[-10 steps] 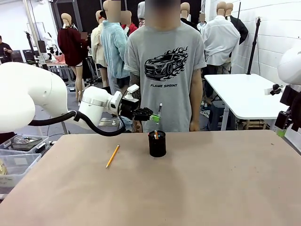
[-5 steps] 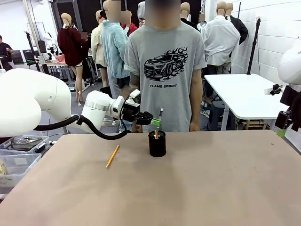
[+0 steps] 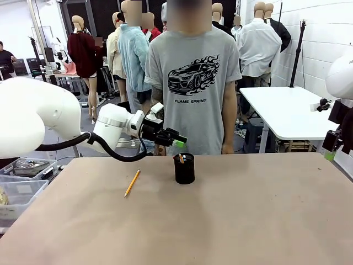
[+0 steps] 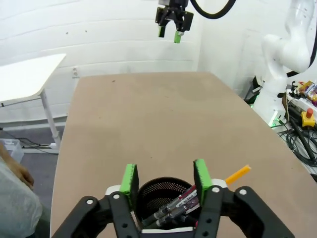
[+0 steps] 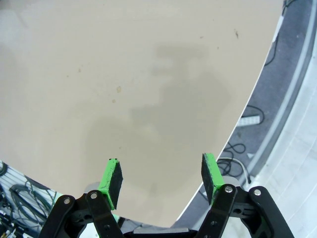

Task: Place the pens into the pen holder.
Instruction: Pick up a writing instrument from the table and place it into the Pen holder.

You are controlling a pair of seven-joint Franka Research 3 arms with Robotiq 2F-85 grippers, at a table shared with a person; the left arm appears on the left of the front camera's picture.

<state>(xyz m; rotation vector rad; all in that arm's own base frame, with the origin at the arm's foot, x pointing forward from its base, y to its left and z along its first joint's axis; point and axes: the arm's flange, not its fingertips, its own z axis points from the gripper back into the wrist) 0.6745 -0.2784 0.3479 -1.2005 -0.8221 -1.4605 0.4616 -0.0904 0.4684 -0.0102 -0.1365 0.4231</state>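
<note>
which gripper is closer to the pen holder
Left. The left gripper hangs open just above the pen holder. The right gripper is open too, far off near the right edge of the table.

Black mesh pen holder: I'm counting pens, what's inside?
At least two slim clear-and-dark pens and an orange pencil lean inside the black mesh pen holder; the pens' upper ends are hidden behind the open left gripper.
</note>
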